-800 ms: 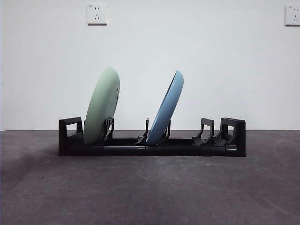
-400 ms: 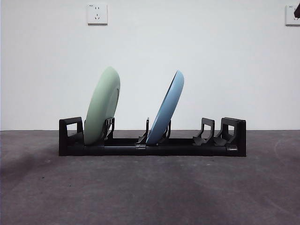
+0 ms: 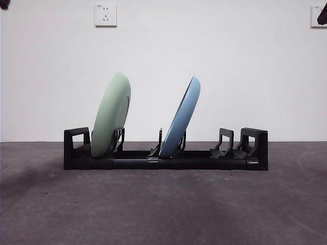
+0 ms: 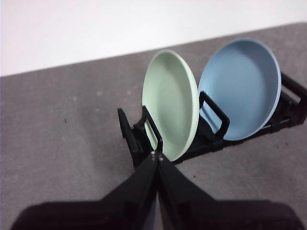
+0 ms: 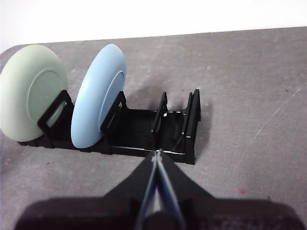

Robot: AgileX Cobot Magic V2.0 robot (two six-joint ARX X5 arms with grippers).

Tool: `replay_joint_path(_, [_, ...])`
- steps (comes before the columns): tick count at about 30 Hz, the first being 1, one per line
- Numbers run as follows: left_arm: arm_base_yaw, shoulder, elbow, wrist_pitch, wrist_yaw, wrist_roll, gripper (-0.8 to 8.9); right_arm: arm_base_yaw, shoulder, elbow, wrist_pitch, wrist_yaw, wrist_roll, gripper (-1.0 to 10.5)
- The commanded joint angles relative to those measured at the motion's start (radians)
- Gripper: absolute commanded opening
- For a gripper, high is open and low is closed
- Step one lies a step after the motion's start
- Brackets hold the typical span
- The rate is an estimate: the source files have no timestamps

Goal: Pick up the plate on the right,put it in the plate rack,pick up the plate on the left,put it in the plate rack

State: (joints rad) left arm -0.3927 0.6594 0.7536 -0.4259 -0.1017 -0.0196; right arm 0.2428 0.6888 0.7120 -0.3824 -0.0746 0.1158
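The black plate rack [image 3: 204, 162] lies across the table. A pale green plate [image 3: 111, 115] leans in its left slot and a light blue plate [image 3: 180, 117] leans in a middle slot. Both show in the left wrist view as the green plate [image 4: 170, 104] and blue plate [image 4: 240, 88], and in the right wrist view as the green plate [image 5: 29, 91] and blue plate [image 5: 98, 96]. My left gripper [image 4: 157, 156] is shut and empty, back from the rack's left end [image 4: 129, 139]. My right gripper [image 5: 157, 154] is shut and empty, back from the rack's right end [image 5: 192, 129].
Dark grey table [image 3: 163, 209] runs to a white wall with two sockets [image 3: 105, 15]. Black arm tips show at the top left corner [image 3: 4, 4] and top right corner [image 3: 322, 16] of the front view. The rack's right slots [image 3: 225, 145] hold nothing.
A black arm tip has come into the top left corner of the front view, and the tip at the top right shows a little more. Plates and rack have not moved.
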Motion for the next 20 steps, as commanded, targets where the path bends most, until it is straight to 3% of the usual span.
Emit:
replay_joint_path(1, [0.002,0.010,-0.002,0.003,0.000,-0.005,-0.03,0.001,-0.002,-0.006,0.006,0.003,0.007,0.0])
replay_joint_path(7, [0.020,-0.040,-0.002,-0.112,-0.002,0.037,-0.03,0.001,-0.002,-0.006,0.006,0.003,0.007,0.0])
replay_joint_path(10, [0.072,-0.091,-0.009,-0.098,0.037,0.039,-0.03,0.001,-0.002,-0.006,0.005,0.003,0.007,0.0])
replay_joint_path(16, [0.217,-0.237,-0.166,0.132,0.188,0.084,-0.03,0.001,-0.002,-0.006,0.005,0.003,0.007,0.0])
replay_joint_path(20, [0.280,-0.356,-0.351,0.327,0.216,0.095,-0.03,0.001,-0.002,-0.006,0.005,0.003,0.007,0.0])
